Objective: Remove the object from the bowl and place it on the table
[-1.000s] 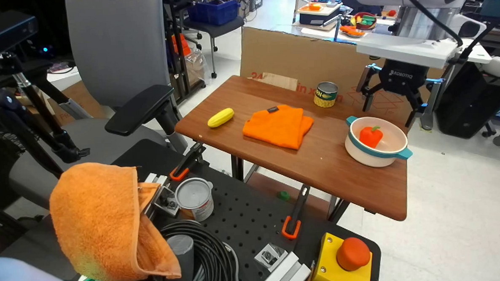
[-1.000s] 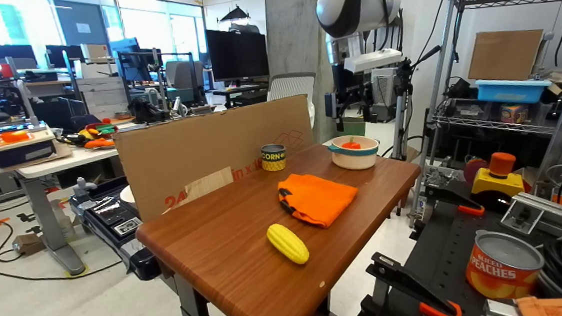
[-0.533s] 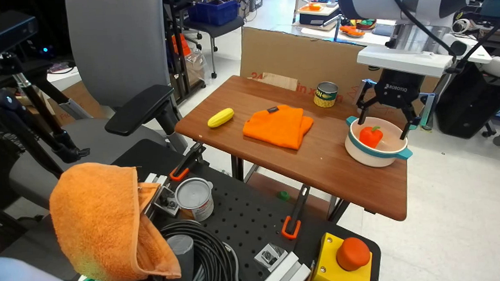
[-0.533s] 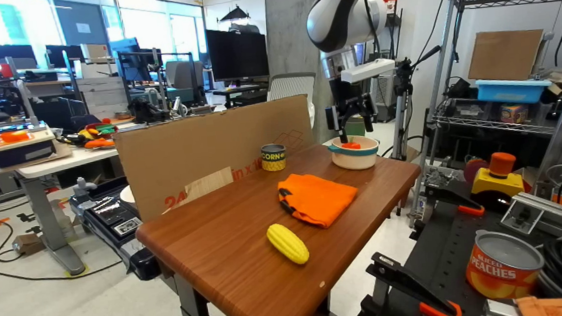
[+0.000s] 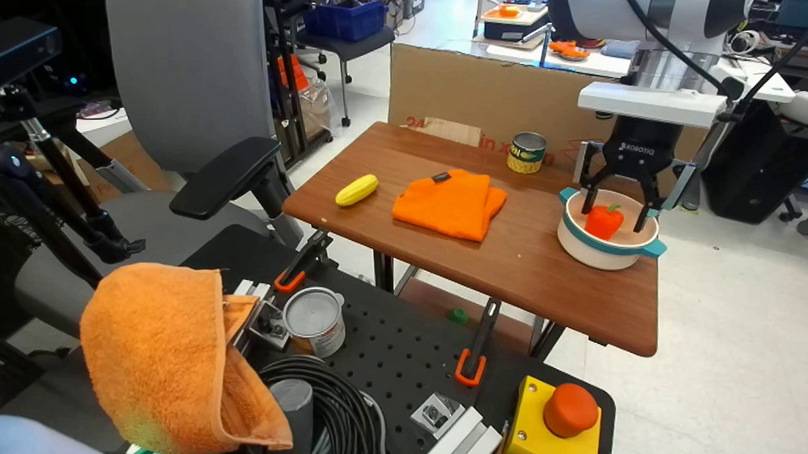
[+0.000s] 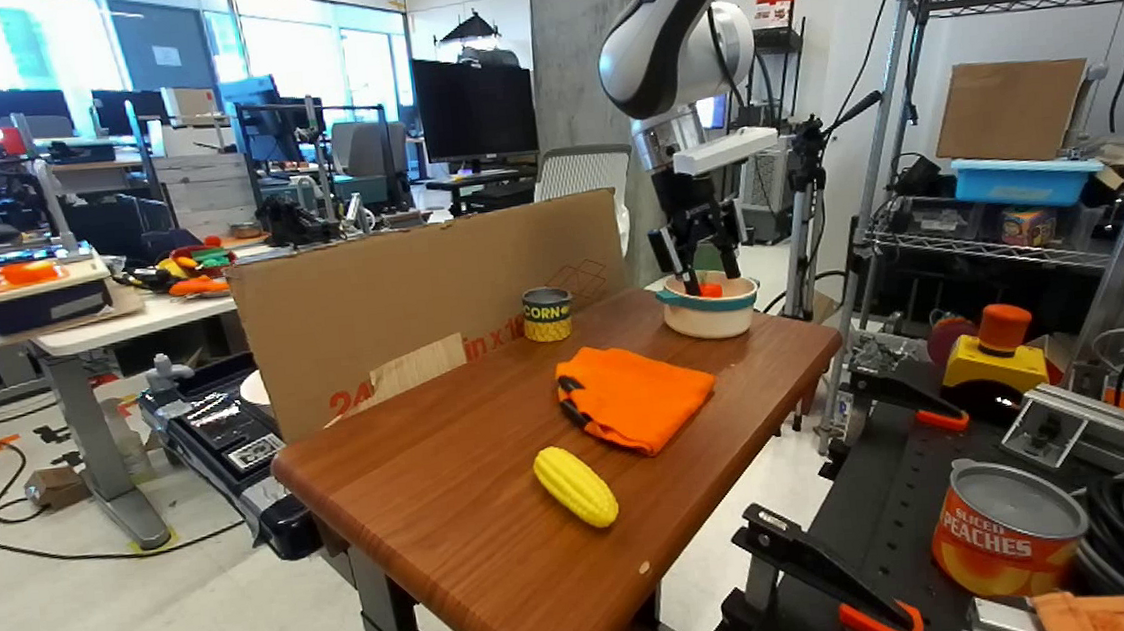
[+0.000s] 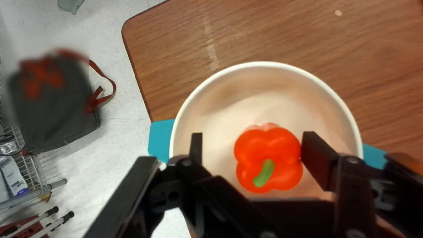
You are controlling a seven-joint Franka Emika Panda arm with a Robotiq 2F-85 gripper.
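along one long edge of a reddish-brown wooden tabletop (image 5: 550, 285), a cardboard sheet (image 6: 399, 288) is stood upright; beside the opposite edge a black perforated bench (image 5: 403, 363) is placed. near one end of the tabletop is set a white bowl (image 5: 593, 256) with teal trim and two teal handles, and inside the bowl a red-orange bell pepper (image 7: 279, 152) is contained, its green stem uppermost. over the bowl the black pincer (image 5: 613, 220) of the robot arm (image 5: 667, 0) is positioned, with its fingertips (image 7: 196, 142) within the circle of the rim. the pincer is spread wide, and in the wrist view the pepper is framed between its two fingers: one finger (image 7: 319, 162) is seen right beside the pepper, and whether contact is made cannot be told, while from the other finger the pepper is separated by a plain gap. close to the cardboard a can of corn (image 6: 547, 317) is stood upright. a folded orange cloth (image 6: 638, 395) is laid near the middle of the tabletop, and a yellow corn cob (image 6: 576, 487) is laid on its side towards the end away from the bowl. on the bench are carried a can of sliced peaches (image 6: 1005, 531), a coil of black cable (image 5: 351, 413) and a yellow box (image 5: 525, 430) topped by a red-orange button (image 5: 571, 409).
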